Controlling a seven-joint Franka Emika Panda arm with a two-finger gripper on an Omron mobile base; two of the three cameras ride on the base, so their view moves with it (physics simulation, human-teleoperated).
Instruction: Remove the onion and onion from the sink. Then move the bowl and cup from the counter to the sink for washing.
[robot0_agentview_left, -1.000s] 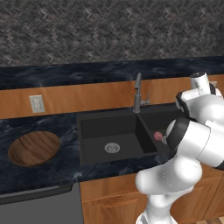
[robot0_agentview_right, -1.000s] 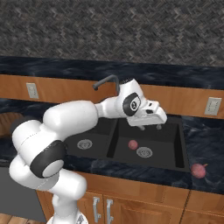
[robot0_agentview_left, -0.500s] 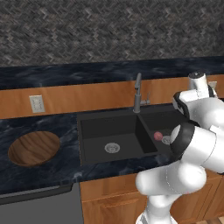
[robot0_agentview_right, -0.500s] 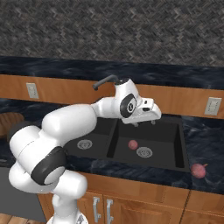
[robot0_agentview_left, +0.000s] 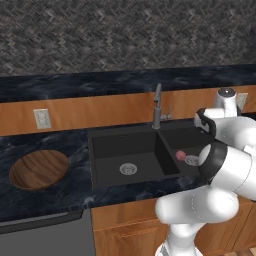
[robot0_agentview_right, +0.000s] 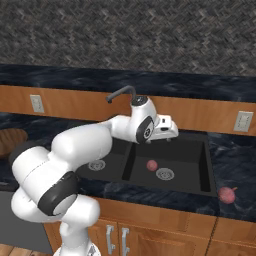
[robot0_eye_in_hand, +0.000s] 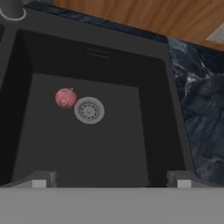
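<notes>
Even, shadowless rendered light, dim inside the black sink (robot0_agentview_right: 207, 165); soft, slightly blurred detail, no glare.

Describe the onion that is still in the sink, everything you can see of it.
The onion is a small pinkish-red ball with a mottled skin and a tiny stem nub on top. It rests on the black floor of the sink's right basin, right beside the round metal drain, at or very near its rim. It sits whole and unheld; the open gripper hangs above the basin, well clear of it.
</notes>
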